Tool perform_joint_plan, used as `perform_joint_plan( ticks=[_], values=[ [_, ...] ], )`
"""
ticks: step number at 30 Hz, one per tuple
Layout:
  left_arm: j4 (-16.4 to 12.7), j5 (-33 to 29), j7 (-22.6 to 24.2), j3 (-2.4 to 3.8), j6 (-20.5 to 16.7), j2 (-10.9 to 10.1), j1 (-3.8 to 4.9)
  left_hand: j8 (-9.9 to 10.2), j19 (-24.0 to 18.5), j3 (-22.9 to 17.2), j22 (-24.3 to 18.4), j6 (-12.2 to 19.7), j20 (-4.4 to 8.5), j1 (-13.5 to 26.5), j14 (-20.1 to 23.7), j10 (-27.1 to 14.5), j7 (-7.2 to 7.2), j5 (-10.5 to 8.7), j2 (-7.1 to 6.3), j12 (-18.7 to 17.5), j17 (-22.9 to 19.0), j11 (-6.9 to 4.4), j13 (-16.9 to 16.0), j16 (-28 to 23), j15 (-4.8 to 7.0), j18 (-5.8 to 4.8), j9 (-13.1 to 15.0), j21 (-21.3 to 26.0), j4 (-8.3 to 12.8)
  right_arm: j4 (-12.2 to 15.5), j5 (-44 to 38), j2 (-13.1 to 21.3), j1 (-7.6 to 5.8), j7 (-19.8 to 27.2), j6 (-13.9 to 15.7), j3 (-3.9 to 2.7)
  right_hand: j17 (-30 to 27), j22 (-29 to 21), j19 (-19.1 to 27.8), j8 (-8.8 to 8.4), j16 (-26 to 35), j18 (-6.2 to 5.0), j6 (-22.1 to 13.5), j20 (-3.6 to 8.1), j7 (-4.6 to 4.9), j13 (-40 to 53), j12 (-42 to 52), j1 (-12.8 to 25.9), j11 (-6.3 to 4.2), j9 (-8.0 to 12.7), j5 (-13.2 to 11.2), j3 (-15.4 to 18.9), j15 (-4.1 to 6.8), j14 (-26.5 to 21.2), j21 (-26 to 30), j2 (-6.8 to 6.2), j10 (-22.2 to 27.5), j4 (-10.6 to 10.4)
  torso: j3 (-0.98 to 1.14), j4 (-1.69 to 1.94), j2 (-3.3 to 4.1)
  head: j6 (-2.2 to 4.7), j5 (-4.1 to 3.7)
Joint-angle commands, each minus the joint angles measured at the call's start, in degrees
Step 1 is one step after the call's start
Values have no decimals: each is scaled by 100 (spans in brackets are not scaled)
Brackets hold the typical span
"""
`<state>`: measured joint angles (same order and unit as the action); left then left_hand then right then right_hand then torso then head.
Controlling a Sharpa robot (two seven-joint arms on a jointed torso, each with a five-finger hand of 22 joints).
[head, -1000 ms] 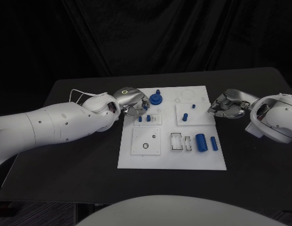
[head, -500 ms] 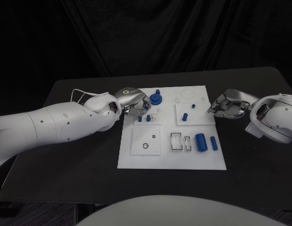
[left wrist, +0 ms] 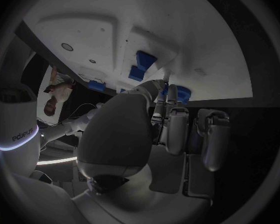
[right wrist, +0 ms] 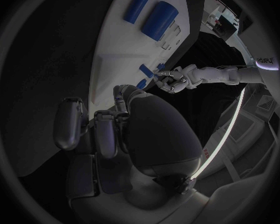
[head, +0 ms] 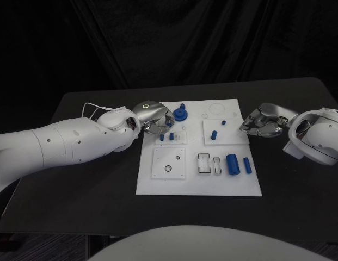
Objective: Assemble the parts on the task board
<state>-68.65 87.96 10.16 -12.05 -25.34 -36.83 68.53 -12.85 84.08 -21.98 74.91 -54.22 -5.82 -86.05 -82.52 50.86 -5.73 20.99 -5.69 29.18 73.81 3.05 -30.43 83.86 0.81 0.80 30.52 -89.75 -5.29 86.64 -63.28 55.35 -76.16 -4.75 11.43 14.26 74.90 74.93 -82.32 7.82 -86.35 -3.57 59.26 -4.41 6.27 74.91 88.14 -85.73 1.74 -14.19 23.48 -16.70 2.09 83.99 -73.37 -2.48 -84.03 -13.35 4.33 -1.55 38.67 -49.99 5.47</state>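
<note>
On my black table against dark drapes I log the white task board with small blue parts, left hand at its far-left corner, right hand beside it, both grips unclear.

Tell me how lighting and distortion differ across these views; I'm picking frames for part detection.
Head view: dim, black surroundings, yet the white task board stands out bright, blue parts crisp, edges straight. Left wrist view: fisheye bends the board's edge; the silver left hand blocks much of it. Right wrist view: board curved and grey, the large blue cylinder clear; the right hand lies in shadow.
</note>
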Motion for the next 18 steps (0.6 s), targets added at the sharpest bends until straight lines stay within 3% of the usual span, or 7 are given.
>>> perform_joint_plan(
  ticks=[1, 18],
  values=[
    [1, 39, -62, -6, 115, -30, -29, 3, 592, -4, 1509, -15, 42, -2, 36, 57, -37, -18, 6, -22, -16, -1, -2, -39, 9, -80, 2, -25, 8, -3, -5, -3, 19, -109, -32, -4, 1113, 984, 23, 37, 37, -37, 3, 4, 1, 1278, -14, -9, 15, -6, 36, -21, -22, 432, 42, 31, -310, 0, -2, 3, -2, -1, -1],
    [-34, 39, -52, -6, -102, -59, -32, 18, 592, -7, 1509, -8, 43, -6, 52, 48, -35, -11, -8, -36, -38, 2, 8, -51, 12, -80, -4, -25, 19, -13, -5, -5, 38, -103, -39, -4, 1113, 984, 23, 37, 37, -37, 3, 4, 1, 1278, -14, -9, 15, -6, 36, -21, -22, 432, 42, 31, -310, 0, -6, 9, 1, -1, -4]
  ],
)
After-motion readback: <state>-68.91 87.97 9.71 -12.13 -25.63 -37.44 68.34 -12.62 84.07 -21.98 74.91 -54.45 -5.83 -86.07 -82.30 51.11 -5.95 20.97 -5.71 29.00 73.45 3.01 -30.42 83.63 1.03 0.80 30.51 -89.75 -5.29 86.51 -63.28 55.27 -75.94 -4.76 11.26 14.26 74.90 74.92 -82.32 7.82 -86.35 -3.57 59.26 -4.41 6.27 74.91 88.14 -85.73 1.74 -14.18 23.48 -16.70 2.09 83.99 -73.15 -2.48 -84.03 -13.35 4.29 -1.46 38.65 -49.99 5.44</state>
